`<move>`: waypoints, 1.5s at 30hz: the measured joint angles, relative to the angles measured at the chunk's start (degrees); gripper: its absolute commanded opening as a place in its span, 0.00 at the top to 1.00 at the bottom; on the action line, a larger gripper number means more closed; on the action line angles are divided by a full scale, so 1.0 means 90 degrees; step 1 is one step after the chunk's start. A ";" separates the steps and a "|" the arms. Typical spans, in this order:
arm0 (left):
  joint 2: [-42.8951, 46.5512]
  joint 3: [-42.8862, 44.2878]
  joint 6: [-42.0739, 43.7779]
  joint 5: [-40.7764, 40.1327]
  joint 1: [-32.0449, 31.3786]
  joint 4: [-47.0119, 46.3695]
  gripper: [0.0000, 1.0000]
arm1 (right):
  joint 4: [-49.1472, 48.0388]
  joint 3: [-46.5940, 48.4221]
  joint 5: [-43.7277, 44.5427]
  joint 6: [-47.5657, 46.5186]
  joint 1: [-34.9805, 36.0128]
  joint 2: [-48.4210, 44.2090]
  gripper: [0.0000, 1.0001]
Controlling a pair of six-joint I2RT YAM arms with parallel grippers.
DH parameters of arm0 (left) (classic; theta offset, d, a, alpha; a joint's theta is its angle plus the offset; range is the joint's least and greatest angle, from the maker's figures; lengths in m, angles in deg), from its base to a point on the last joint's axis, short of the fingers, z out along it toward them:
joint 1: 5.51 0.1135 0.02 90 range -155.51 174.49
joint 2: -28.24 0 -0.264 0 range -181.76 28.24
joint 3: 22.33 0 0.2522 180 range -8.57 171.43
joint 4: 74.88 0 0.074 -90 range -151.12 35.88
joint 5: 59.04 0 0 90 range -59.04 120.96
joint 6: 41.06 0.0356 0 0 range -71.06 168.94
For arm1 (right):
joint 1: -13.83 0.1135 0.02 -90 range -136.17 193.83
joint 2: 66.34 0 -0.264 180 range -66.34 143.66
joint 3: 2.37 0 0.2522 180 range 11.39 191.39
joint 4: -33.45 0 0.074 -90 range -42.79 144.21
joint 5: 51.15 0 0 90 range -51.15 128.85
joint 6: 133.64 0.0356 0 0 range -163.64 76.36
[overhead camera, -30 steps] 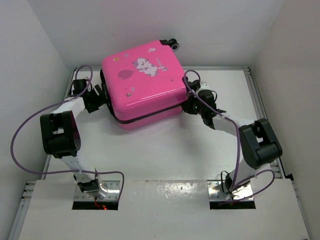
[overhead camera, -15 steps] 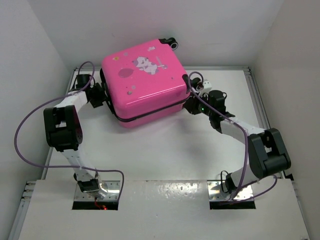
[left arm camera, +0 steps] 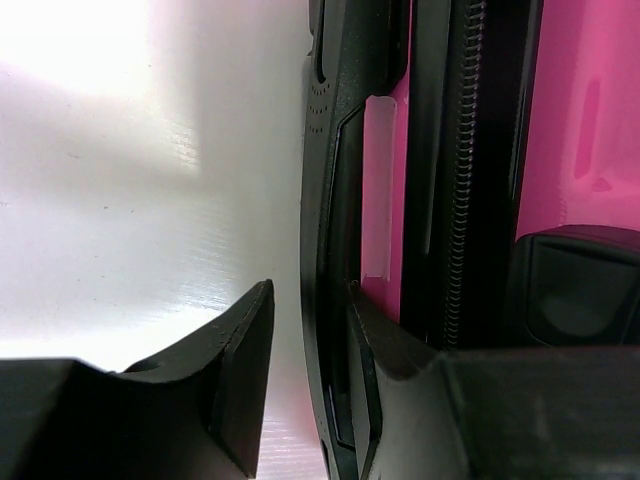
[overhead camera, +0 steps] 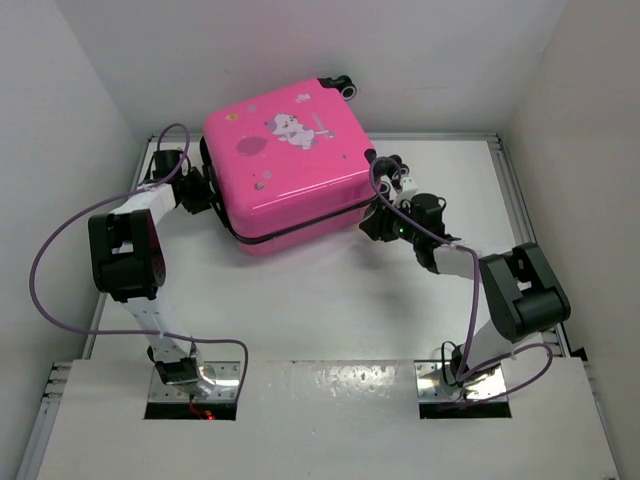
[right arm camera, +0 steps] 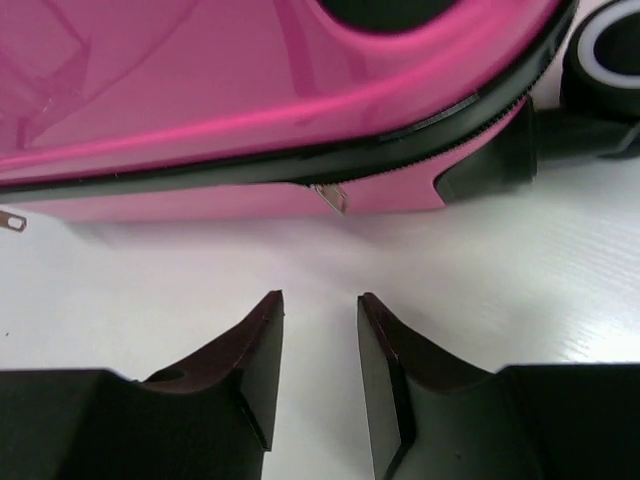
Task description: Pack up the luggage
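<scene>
Right gripper (right arm camera: 320, 300) has shifted along the edge, jaws parted and empty, facing black zipper seam (right arm camera: 250, 165) | left gripper (left arm camera: 308, 300) loosely astride black side handle (left arm camera: 322, 200), likely bracing | closed hot-pink hard-shell suitcase (overhead camera: 285, 170) lies flat on white table (overhead camera: 330, 300) between them

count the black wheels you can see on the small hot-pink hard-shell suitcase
2. One black wheel at the far corner of the hot-pink hard-shell suitcase; another at its corner near the right gripper. Others may be hidden.
</scene>
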 measured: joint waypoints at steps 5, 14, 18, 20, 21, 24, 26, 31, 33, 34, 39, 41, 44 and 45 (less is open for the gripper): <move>-0.0010 -0.0012 -0.0002 0.0019 0.0000 -0.0024 0.62 | -0.0355 0.0000 0.0318 -0.0046 0.0163 0.0085 0.61; -0.0022 -0.0058 0.0017 0.0085 0.0022 -0.0112 0.62 | -0.0680 0.0085 0.0865 -0.0291 0.0342 0.0488 0.64; -0.0024 -0.0090 0.0015 0.0153 0.0044 -0.0155 0.62 | -0.0736 0.0245 0.1117 -0.0372 0.0384 0.0680 0.65; -0.0024 -0.0092 0.0015 0.0160 0.0046 -0.0163 0.62 | -0.0750 0.0328 0.1185 -0.0376 0.0398 0.0724 0.67; -0.0024 -0.0097 0.0015 0.0165 0.0049 -0.0172 0.62 | -0.0763 0.0367 0.1207 -0.0379 0.0410 0.0731 0.67; -0.0024 -0.0131 0.0015 0.0182 0.0063 -0.0223 0.62 | -0.0806 0.0461 0.1253 -0.0376 0.0447 0.0736 0.67; -0.0024 -0.0136 0.0012 0.0194 0.0068 -0.0233 0.62 | -0.0852 0.0512 0.1263 -0.0374 0.0481 0.0760 0.70; -0.0024 -0.0146 0.0012 0.0228 0.0085 -0.0248 0.62 | -0.0908 0.0607 0.1258 -0.0362 0.0510 0.0913 0.87; -0.0024 -0.0153 0.0010 0.0243 0.0085 -0.0262 0.62 | -0.0920 0.0661 0.1258 -0.0350 0.0546 0.0993 0.91; -0.0024 -0.0155 0.0012 0.0245 0.0087 -0.0265 0.62 | -0.0916 0.0687 0.1260 -0.0350 0.0561 0.1035 0.93; -0.0024 -0.0177 -0.0005 0.0289 0.0104 -0.0301 0.66 | -0.0903 0.0772 0.1285 -0.0352 0.0563 0.1154 1.00; -0.0024 -0.0192 -0.0044 0.0359 0.0124 -0.0330 0.73 | -0.0896 0.0777 0.1304 -0.0350 0.0563 0.1158 1.00; -0.0024 -0.0219 -0.0087 0.0503 0.0163 -0.0406 0.87 | -0.0889 0.0780 0.1316 -0.0350 0.0561 0.1158 1.00; -0.0024 -0.0221 -0.0087 0.0510 0.0172 -0.0410 0.90 | -0.0882 0.0780 0.1311 -0.0350 0.0559 0.1158 1.00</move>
